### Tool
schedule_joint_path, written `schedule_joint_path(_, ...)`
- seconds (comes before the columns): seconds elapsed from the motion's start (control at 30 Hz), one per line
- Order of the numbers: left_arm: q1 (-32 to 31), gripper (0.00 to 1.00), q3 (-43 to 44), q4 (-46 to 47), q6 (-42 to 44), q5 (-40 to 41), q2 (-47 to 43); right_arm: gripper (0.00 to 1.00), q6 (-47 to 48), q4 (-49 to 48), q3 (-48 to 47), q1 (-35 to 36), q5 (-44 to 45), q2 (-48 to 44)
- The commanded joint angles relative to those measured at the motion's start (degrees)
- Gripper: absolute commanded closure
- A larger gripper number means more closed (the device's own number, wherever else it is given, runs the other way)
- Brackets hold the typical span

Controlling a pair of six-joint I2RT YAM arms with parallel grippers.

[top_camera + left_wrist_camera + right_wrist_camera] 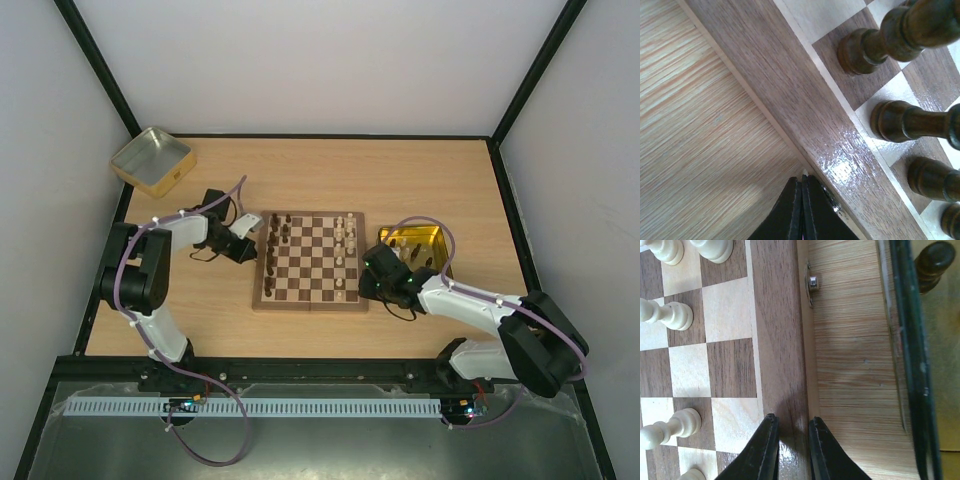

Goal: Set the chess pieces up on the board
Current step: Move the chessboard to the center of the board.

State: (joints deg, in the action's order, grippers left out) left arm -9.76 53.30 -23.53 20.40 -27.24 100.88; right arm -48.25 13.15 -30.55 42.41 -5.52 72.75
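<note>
Grippers flank the board (pixel 308 262).
Left gripper (pixel 801 182) closed, empty; right gripper (pixel 791 421) slightly parted, holding nothing.

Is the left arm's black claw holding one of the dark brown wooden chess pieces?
No: the left gripper is shut empty at the edge of the wooden chessboard, apart from the dark brown pieces.

Bright, even light; glossy rim glare

Checked wooden board (pixel 308 264) mid-table, dark pieces (pixel 271 243) upright along its left, pale pieces (pixel 349 240) along its right.
</note>
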Motion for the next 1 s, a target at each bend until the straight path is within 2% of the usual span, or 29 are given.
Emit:
schedule_joint_path(0.0, -2.62, 0.98, -2.01, -5.87, 0.88, -0.69, 3.8, 0.86, 0.63, 5.49, -0.73, 0.54, 2.11, 0.28)
schedule_joint_path(0.2, -2.55, 0.98, -3.38, -4.18, 0.57, 3.19, 4.3, 0.82, 0.59, 8.61, -2.19, 0.51, 4.64, -2.25)
schedule_joint_path(0.53, 0.3, 0.97, -3.19, -2.26, -0.77, 9.21, 0.33, 0.81, 2.11, 14.18, -7.2, 0.56, 7.62, -4.49)
schedule_joint_path(0.63, 1.16, 0.8, -2.54, -2.67, -1.32, 9.78, -1.81, 0.81, 2.34, 15.95, -9.17, 0.55, 8.31, -5.43)
schedule_joint_path(0.67, 1.41, 0.67, -2.23, -3.05, -1.41, 10.14, -2.54, 0.8, 2.57, 16.81, -10.03, 0.56, 8.68, -5.69)
schedule_joint_path(0.8, 2.93, 0.39, -1.05, -4.66, -1.26, 10.48, -5.72, 0.76, 2.86, 20.85, -12.66, 0.57, 11.05, -7.36)
schedule_joint_path(0.93, 4.84, 0.25, -0.27, -6.82, -0.38, 10.19, -9.89, 0.66, 3.05, 23.91, -14.3, 0.36, 14.26, -9.29)
schedule_joint_path(0.97, 5.37, 0.22, 0.01, -7.51, -0.22, 9.78, -11.24, 0.57, 3.2, 24.59, -14.61, 0.11, 14.83, -9.63)
